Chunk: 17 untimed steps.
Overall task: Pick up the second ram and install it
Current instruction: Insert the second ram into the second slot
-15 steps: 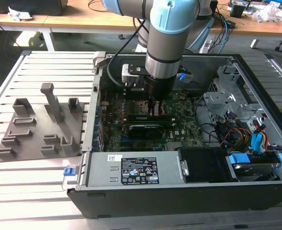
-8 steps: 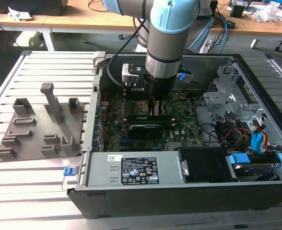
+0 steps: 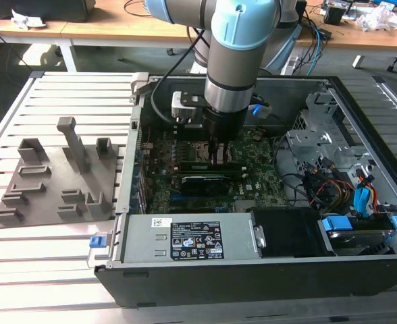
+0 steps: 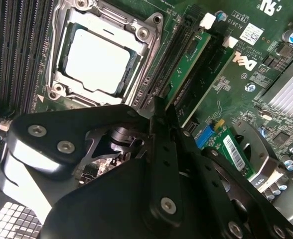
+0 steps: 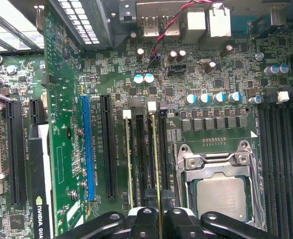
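Observation:
In the exterior view my gripper [image 3: 217, 156] reaches down into the open computer case, over the memory slots beside the CPU socket [image 3: 193, 150]. The second ram [image 5: 157, 159] is a slim green stick seen edge-on, standing in the second slot from the CPU socket [image 5: 220, 194]. My gripper [image 5: 160, 211] is shut on its top edge near the middle, a finger on each side. In the second wrist view the same stick [image 4: 189, 62] runs away from my gripper [image 4: 160, 107]. Another ram stick [image 5: 129, 159] stands in a slot farther from the socket.
The green motherboard [image 3: 252, 179] lies inside the black case [image 3: 252, 283]. A black graphics card [image 3: 202, 182] and a power supply [image 3: 185, 239] are nearer the case front. Drive cage and cables [image 3: 327, 169] fill the exterior view's right. A grey fixture tray [image 3: 57, 182] sits outside the case.

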Available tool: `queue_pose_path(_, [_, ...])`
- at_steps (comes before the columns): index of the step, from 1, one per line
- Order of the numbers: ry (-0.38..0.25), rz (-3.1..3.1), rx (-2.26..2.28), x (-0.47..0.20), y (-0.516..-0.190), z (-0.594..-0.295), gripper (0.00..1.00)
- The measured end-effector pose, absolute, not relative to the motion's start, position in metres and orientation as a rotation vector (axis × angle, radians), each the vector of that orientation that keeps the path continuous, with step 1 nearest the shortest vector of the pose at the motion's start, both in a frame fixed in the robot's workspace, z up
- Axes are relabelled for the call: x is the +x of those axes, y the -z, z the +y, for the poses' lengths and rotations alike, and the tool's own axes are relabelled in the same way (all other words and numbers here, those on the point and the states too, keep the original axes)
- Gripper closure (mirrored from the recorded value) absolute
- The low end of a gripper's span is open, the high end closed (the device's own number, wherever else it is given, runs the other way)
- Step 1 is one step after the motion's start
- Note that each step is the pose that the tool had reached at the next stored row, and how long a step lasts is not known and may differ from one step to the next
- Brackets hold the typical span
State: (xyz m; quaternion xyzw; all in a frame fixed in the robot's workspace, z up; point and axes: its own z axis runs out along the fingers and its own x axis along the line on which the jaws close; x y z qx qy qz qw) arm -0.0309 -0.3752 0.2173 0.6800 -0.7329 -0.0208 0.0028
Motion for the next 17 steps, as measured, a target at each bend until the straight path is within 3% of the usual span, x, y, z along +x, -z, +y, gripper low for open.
queue_pose_path(4, [0.065, -2.298, 2.132, -0.031, -0.216, -0.375, 0.86])
queue_pose_path(7, [0.064, -2.298, 2.132, -0.031, -0.216, -0.375, 0.78])
queue_pose_path(12, [0.051, -2.293, 2.127, -0.031, -0.244, -0.372, 0.78])
queue_pose_path(17, [0.045, -2.291, 2.124, -0.031, -0.252, -0.369, 0.89])
